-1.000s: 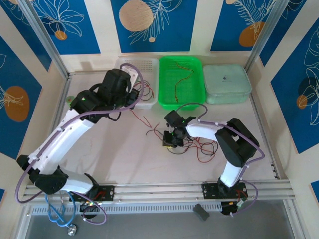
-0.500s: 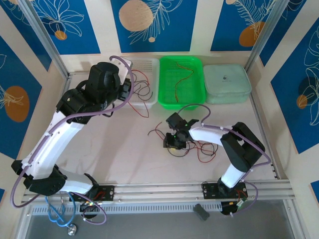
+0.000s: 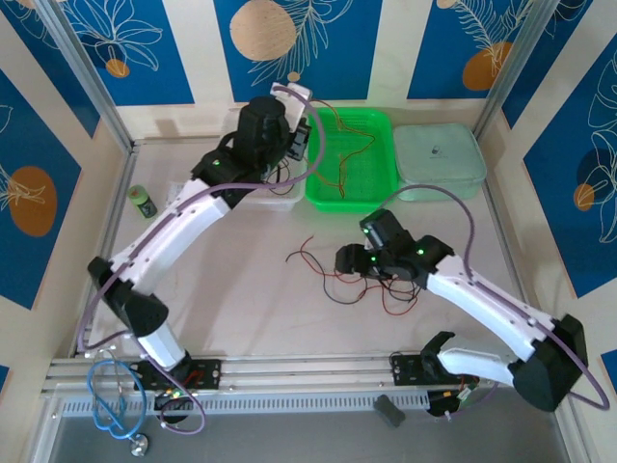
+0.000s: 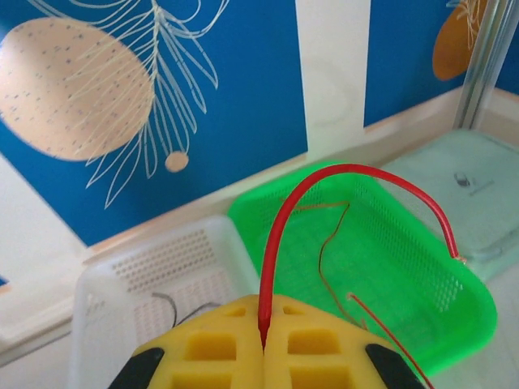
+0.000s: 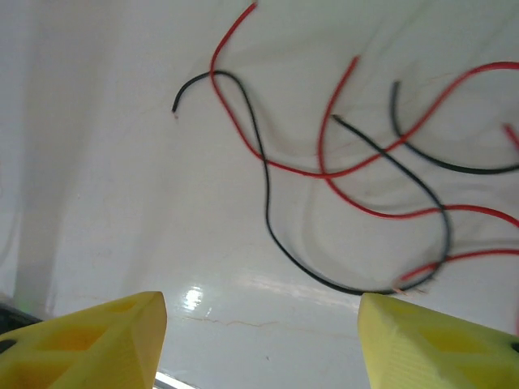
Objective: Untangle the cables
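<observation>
**Red wire lifted clear, now over the green basket**

Green basket [image 3: 381,183] already holds one thin strand [image 4: 324,243]. Left gripper [image 4: 263,340] has swung across from the white basket [image 4: 162,263] beside it and sits above the green basket's left rim, clamped on a red wire [image 4: 340,168] arcing over the mesh. Right gripper [image 5: 259,328], in front of the green basket, has backed off the pile, fingers spread, empty. Remaining cables [image 3: 371,285] lie in front of the basket, still crossed. Read: one more strand separated; next is dropping it in.
</observation>
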Controlling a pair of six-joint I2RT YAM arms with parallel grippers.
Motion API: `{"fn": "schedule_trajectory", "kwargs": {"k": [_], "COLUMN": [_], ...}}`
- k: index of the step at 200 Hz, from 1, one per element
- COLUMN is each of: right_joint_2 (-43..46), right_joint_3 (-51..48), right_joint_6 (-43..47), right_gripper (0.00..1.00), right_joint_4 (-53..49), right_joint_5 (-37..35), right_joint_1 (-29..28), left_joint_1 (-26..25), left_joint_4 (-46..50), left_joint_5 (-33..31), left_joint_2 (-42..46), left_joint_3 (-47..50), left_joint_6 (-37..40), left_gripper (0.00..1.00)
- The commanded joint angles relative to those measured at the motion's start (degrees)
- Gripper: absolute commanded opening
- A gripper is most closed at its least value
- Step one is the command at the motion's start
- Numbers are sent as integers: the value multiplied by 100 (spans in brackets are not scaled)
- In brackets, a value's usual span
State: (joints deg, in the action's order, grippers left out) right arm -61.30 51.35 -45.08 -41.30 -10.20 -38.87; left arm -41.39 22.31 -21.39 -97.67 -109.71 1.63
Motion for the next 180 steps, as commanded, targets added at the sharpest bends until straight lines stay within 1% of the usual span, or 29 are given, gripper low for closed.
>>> {"fn": "schedule_trajectory", "kwargs": {"k": [1,35,57,83,112,124,132,136,142,149,167,180], "right_joint_2": [453,939,1047,1082,1055,1044,1028,1016,998,980,929,862], "right_joint_3": [-98,-283,-284,-301,-361,-363,-363,-354,-350,-341,-297,-277], "right_joint_6": [-373,-677,-776,-845,-913,-914,-910,-915,-914,-906,-869,-836], "right_gripper": [64,63,63,63,63,63,63,63,63,63,63,63], "right_joint_4": [-727,-950,-1150,-1180,-1136,-1117,-1118,-1110,-1108,-1109,-1106,-1087], "right_joint_5": [-415,-404,-422,-342,-282,-272,-270,-264,-263,-249,-244,-213], "right_joint_1": [86,130,128,123,117,117,117,117,117,117,125,126], "left_joint_1": [156,268,311,354,361,361,364,362,360,366,362,364], "left_joint_4": [-1210,-2068,-2279,-1945,-1486,-1305,-1196,-1136,-1031,-890,-508,-269], "left_joint_5": [57,75,116,216,521,660,754,801,864,941,1173,1329], "left_joint_2": [-442,-1364,-2016,-2833,-3528,-3751,-3866,-3915,-3994,-4083,-4293,-4381], "left_joint_3": [-199,-342,-601,-1186,-1655,-1768,-1835,-1874,-1935,-2041,-2403,-2665], "left_joint_6": [-4,-14,-14,-104,-307,-396,-441,-452,-469,-479,-438,-402], "left_gripper": [0,0,0,0,0,3,7,11,18,29,53,64]}}
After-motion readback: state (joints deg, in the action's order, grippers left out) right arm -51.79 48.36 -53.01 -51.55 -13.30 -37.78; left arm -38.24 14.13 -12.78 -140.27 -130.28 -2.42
